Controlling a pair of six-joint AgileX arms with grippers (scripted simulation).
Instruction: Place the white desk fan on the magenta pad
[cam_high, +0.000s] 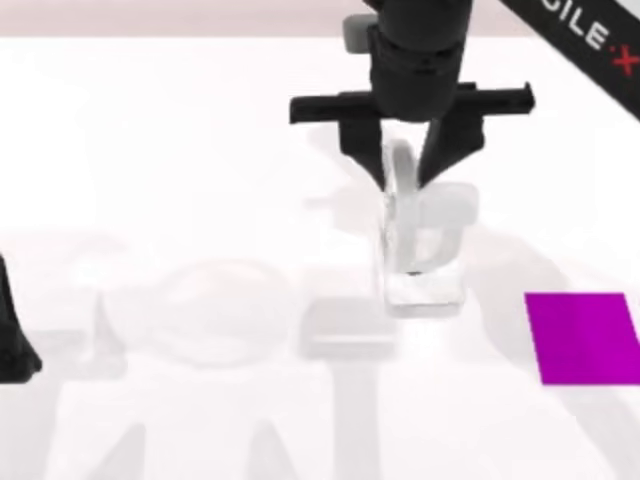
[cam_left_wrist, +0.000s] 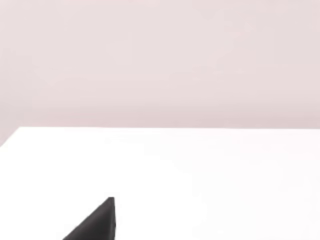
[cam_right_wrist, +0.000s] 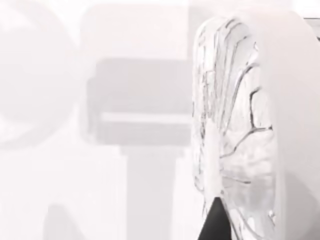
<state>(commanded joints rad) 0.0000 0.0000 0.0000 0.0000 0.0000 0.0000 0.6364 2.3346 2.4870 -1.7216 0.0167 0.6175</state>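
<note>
A plain white worktop (cam_high: 180, 140) fills the scene, brightly lit, with soft grey shadows falling across its near part. Beyond its far edge stands a bare, pale pinkish wall (cam_left_wrist: 160, 60).

The only lettering stands on the right arm (cam_high: 580, 40), on the black link crossing the top view's upper right corner: white letters "ILE" followed by a red "X", cut off at the picture's edges. Nothing else carries any readable text, label or number.
</note>
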